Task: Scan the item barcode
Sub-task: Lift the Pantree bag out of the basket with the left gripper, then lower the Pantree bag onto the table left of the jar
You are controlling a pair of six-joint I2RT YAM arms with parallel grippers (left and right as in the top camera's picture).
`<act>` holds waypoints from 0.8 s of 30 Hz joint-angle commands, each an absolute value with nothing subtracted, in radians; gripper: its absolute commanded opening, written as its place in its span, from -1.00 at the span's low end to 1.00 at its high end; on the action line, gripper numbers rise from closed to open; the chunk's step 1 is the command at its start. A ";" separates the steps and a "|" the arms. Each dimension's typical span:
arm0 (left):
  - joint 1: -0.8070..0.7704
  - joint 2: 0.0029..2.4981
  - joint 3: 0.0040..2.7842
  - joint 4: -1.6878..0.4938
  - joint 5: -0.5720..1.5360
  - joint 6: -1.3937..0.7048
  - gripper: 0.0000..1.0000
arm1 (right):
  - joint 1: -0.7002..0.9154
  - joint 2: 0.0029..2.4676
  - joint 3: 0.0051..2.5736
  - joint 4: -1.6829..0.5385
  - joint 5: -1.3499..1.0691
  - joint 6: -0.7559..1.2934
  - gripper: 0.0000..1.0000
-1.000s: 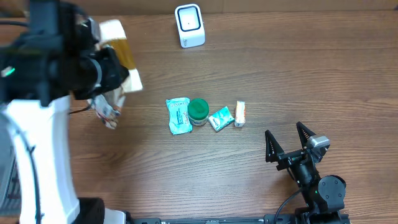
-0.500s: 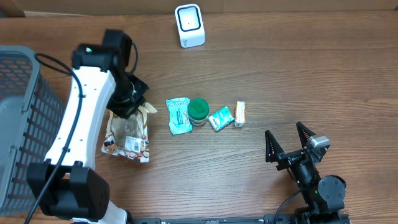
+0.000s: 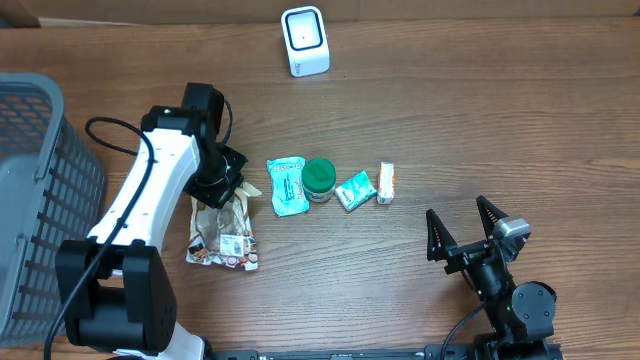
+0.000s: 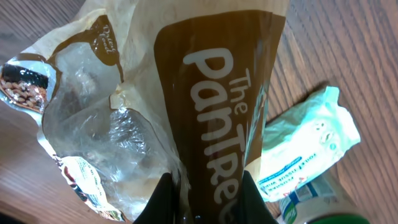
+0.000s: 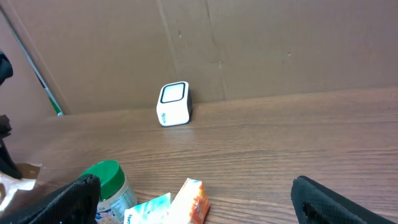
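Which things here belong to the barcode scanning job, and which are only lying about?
For the job: brown snack bag, left gripper shut on it, white scanner.
Lying about: wipes pack, green-lidded jar, teal packet, small box, grey basket, open right gripper.

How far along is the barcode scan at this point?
Done: the left gripper is shut on the snack bag. In hand: the bag is nowhere near the scanner at the far edge. To do: presenting its barcode there. Right gripper open, idle.

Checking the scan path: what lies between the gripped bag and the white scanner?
Nothing: overhead, bare tabletop runs from the bag to the scanner.
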State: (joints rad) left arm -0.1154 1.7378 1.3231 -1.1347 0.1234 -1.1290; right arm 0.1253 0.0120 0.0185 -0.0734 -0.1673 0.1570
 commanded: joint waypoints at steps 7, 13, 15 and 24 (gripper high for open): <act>-0.165 1.739 1.311 -1.060 0.170 -1.160 -0.91 | 0.130 0.003 0.008 -0.069 -0.158 0.160 1.00; -0.179 1.739 1.311 -1.010 0.165 -1.161 -0.92 | 0.130 0.003 0.008 -0.069 -0.158 0.160 1.00; -0.179 1.739 1.311 -1.002 0.165 -1.161 -0.92 | 0.130 0.003 0.008 -0.069 -0.158 0.160 1.00; -0.186 1.739 1.311 -0.989 0.173 -1.161 -0.92 | 0.130 0.003 0.008 -0.069 -0.158 0.160 1.00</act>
